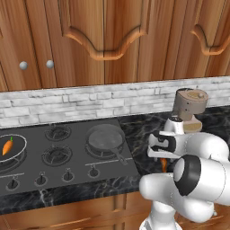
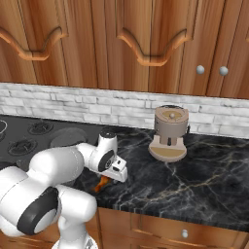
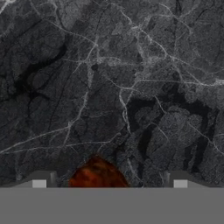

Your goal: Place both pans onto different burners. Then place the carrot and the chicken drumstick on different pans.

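The gripper [image 3: 109, 183] points down at the dark marble counter [image 2: 194, 180], its jaws standing wide apart with one fingertip on each side of the chicken drumstick [image 3: 98, 175]; nothing is clamped. In the hand view the drumstick sits between the two fingertips, slightly nearer the left one, at the lower edge of the picture, so it lies directly below the hand and not off to a side. Only its upper part shows, so its long axis cannot be told from that view. In the right base view the drumstick [image 2: 102, 184] appears as an orange-brown piece on the counter just under the gripper [image 2: 114, 172], right of the stovetop [image 1: 76, 177]. The plain dark grey pan [image 1: 105, 138] rests on the right rear burner, empty, near the hand on its stove side. The silver-rimmed pan [image 1: 11, 150] sits on a burner at the far left and already holds the carrot [image 1: 7, 146]. Judgement: the next move is a straight descent and closure on the drumstick, then a short carry toward the grey pan.
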Controlling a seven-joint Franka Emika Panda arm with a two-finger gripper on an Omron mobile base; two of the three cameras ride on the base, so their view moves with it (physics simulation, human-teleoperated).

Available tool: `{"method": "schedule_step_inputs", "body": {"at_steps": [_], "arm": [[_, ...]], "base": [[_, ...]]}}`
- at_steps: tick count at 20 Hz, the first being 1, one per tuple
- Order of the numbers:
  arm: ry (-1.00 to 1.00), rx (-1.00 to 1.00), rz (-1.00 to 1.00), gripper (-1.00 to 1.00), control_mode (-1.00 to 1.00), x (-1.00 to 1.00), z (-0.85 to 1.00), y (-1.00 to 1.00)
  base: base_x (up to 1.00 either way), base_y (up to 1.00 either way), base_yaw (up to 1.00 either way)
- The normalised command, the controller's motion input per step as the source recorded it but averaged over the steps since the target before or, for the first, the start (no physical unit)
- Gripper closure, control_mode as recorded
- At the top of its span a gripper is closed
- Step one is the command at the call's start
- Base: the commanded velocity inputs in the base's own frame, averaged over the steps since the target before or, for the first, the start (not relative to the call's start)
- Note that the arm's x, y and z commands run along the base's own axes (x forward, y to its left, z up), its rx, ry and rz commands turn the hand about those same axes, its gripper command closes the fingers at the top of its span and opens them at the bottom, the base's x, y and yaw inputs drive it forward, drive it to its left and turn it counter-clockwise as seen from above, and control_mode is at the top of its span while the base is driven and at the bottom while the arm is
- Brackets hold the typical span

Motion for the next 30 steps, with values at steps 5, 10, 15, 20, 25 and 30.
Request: {"method": "schedule_step_inputs", "body": {"at_steps": [5, 10, 15, 20, 25, 30], "arm": [[0.00, 0.00, 0.03, 1.00, -1.00, -0.05, -0.12, 0.13], [-0.01, 0.00, 0.01, 1.00, -1.00, 0.00, 0.00, 0.02], [0.00, 0.00, 0.00, 1.00, -1.00, 0.00, 0.01, 0.00], [-0.01, 0.00, 0.02, 1.00, -1.00, 0.00, 0.74, 0.00], [0.00, 0.00, 0.01, 1.00, -1.00, 0.00, 1.00, 0.07], [0.00, 0.00, 0.14, 1.00, -1.00, 0.07, 0.55, 0.49]], "base": [[0.00, 0.00, 0.00], [0.00, 0.00, 0.00], [0.00, 0.00, 0.00], [0.00, 0.00, 0.00], [0.00, 0.00, 0.00], [0.00, 0.00, 0.00]]}}
